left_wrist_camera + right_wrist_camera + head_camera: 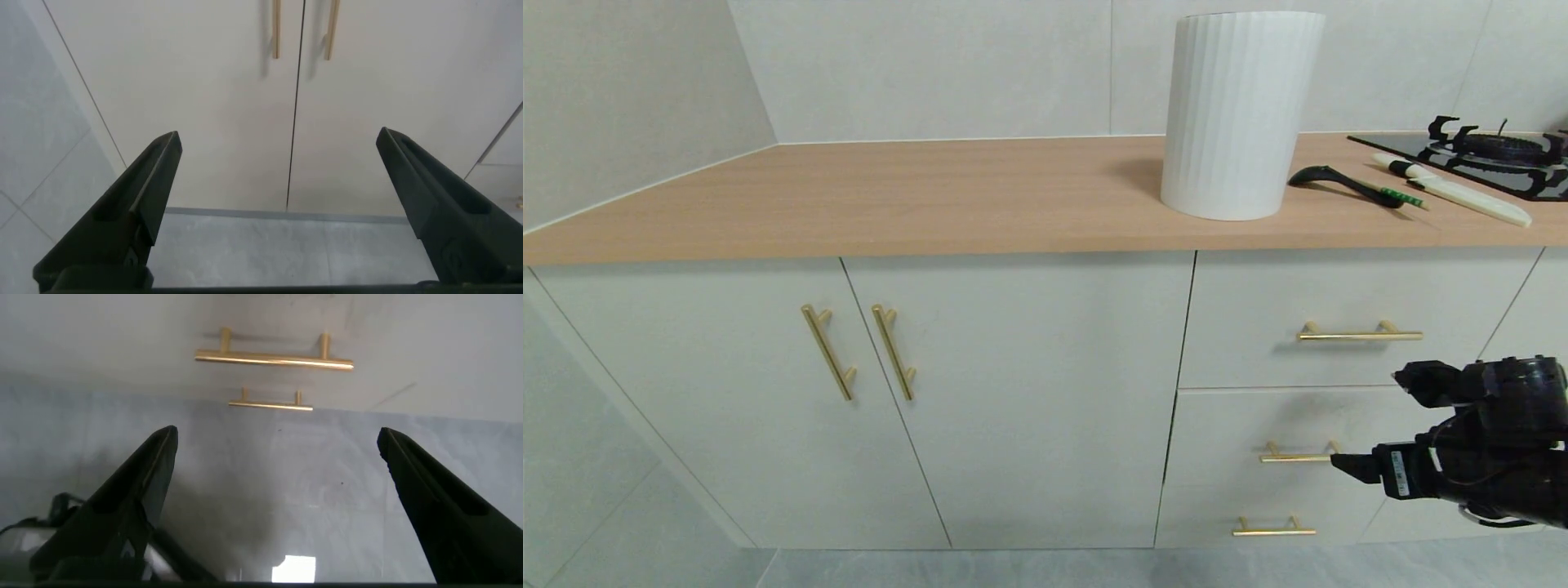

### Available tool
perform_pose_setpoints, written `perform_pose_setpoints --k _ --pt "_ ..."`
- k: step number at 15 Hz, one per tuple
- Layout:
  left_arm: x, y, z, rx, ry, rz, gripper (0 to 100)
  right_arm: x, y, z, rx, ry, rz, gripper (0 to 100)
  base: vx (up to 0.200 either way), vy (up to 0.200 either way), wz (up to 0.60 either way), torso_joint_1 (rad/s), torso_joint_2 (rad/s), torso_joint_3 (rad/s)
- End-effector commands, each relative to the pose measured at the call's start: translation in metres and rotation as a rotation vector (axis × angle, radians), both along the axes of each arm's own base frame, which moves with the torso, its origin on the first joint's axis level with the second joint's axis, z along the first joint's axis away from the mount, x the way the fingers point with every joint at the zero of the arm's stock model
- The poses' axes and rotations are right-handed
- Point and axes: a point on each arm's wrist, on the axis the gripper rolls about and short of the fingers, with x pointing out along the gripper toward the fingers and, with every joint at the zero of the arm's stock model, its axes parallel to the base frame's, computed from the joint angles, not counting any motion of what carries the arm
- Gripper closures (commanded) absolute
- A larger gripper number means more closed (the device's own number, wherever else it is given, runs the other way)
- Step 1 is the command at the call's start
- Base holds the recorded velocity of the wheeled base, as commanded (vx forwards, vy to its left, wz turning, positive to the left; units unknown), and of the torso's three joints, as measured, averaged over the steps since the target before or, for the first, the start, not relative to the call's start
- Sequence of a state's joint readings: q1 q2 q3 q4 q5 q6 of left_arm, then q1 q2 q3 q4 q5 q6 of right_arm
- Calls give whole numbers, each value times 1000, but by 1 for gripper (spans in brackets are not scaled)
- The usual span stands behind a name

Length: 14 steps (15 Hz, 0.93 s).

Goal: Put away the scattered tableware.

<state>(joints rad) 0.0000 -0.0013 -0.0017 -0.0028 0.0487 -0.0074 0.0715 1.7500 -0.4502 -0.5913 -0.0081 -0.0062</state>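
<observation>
- The ladle [1343,184] lies on the table [931,196] at its right end. Its black bowl points left and its handle runs right and slightly toward the near edge.
- A green-patterned tip [1411,198] shows at the handle's right end; I cannot tell whether it belongs to the ladle or is a separate piece.
- The knife [1462,194] lies just right of the ladle. Its long axis runs from far-left to near-right, with the banded handle at the far-left end and the white blade toward the near-right.
- A tall white ribbed holder [1233,114] stands upright just left of the ladle's bowl, between the tableware and the rest of the table.
- The stove [1494,155] sits at the far right, and the knife lies just beside its near edge.
- The right gripper [1380,420] hangs low in front of the drawers [1258,408], well below the table. Its jaws are spread wide and hold nothing, and the lower finger's tip is just beside the right end of the middle drawer handle [1298,456].
- The left gripper [278,212] faces the seam of the double doors [294,122], below their two gold handles [275,28]. Its jaws are wide apart and empty.
</observation>
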Motion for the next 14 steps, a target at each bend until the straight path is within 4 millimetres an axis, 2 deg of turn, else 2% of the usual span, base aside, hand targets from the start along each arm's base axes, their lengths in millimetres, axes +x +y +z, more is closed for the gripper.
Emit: perform_pose_setpoints --k 1,4,6,8,14 --pt "0 0 0 0 1 0 0 23 -1 -48 -14 78 -17 0 0 0 0 0 0 0" --pt "0 0 0 0 1 0 0 43 -1 -65 -22 -30 -25 0 0 0 0 0 0 0" --pt "0 0 0 0 0 0 0 55 -1 -69 -35 -54 -19 0 0 0 0 0 0 0" --pt "0 0 0 0 1 0 0 62 0 -79 -37 -42 -23 0 0 0 0 0 0 0" --pt "0 0 0 0 1 0 0 76 -4 -92 -57 -94 -66 0 0 0 0 0 0 0"
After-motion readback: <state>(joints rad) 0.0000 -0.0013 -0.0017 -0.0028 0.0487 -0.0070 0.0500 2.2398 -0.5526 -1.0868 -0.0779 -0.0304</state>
